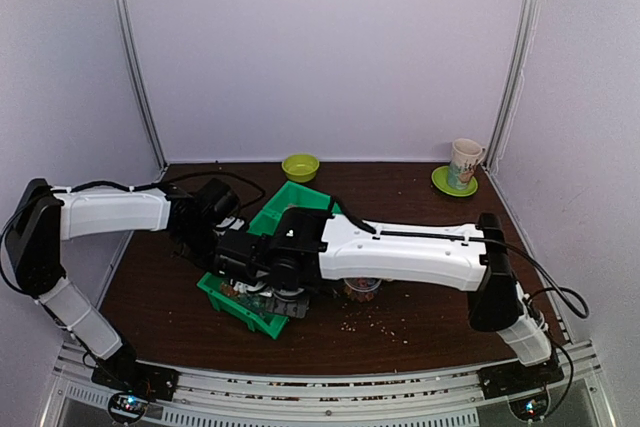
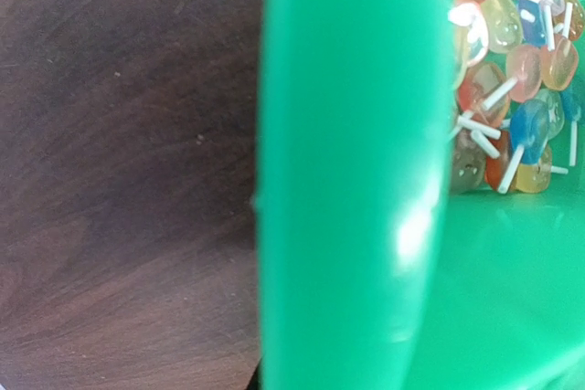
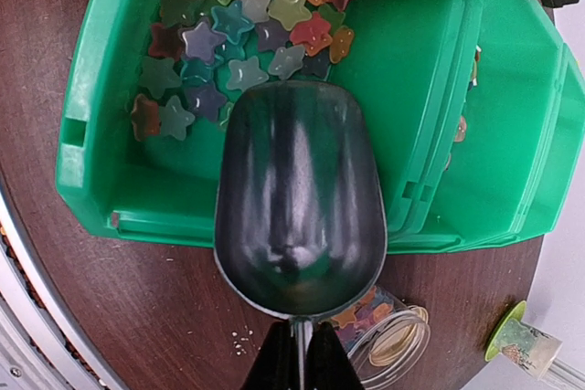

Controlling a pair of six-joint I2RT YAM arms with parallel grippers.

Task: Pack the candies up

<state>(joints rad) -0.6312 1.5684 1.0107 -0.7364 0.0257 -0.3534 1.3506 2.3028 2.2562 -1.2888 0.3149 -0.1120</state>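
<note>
**OPERATOR:** 2 pincers to log. What does the right pincer (image 3: 299, 363) show?

**GUIDE:** Check your right wrist view. The right pincer is clamped on the thin handle of a metal scoop (image 3: 297, 198). The scoop's bowl runs straight ahead of the fingertips, and you can see that it is empty.

**OPERATOR:** Where are the candies?

**GUIDE:** Look ahead of the right pincer, past the scoop's front lip. The candies (image 3: 247, 34) are star-shaped in mixed colours, heaped at the far end of a green bin (image 3: 91, 134). The scoop's front half hangs over that bin. A 2nd green bin (image 3: 521, 134) sits against the 1st, ahead and to the pincer's right. Just right of the fingertips you will find a clear jar (image 3: 393, 340) with a few sweets inside. Farther right stands a mug (image 3: 528, 346) on a green saucer.

**OPERATOR:** And the left pincer (image 1: 222, 237)?

**GUIDE:** In your top view it sits at the left side of the bins, partly hidden by the right arm. Its own camera shows no fingers. You see only a green wall (image 2: 347, 180) close up, dark table (image 2: 119, 180) to 1 side and lollipops (image 2: 512, 89) on white sticks to the other. You cannot tell whether it is open or closed.
</note>
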